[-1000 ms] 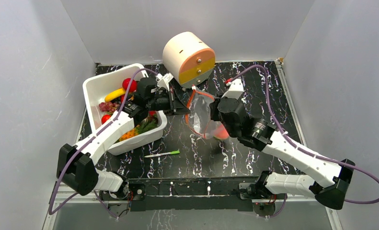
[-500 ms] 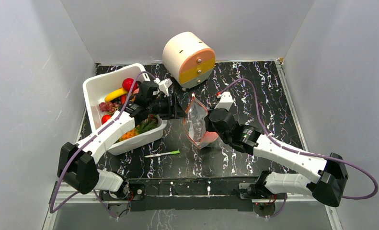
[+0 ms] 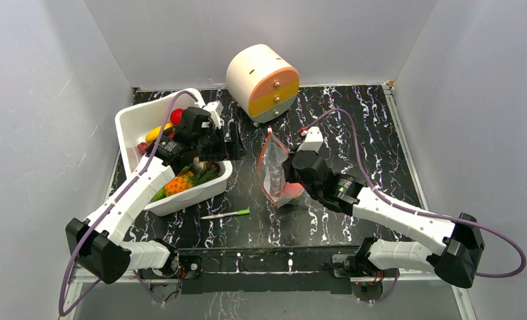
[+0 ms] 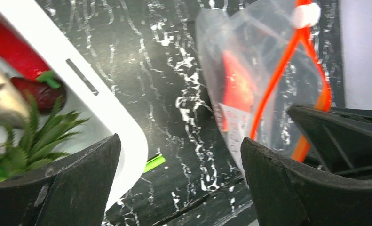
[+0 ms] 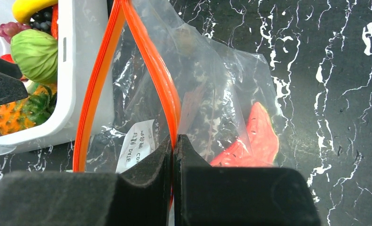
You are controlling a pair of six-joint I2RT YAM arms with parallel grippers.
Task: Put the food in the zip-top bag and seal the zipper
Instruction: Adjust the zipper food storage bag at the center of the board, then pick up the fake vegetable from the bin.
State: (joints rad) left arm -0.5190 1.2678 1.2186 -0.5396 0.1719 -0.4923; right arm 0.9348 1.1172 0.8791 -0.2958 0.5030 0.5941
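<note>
I read the table (image 3: 367,127) as a black surface with white veining. Directly on it:
- a white bin (image 3: 132,121) at the left
- a cream-and-orange drum (image 3: 260,80) at the far edge
- a thin green-and-white stick (image 3: 226,214) near the front, close to the bin

The zip-top bag (image 3: 271,175) stands at centre, its lower end on the surface.
</note>
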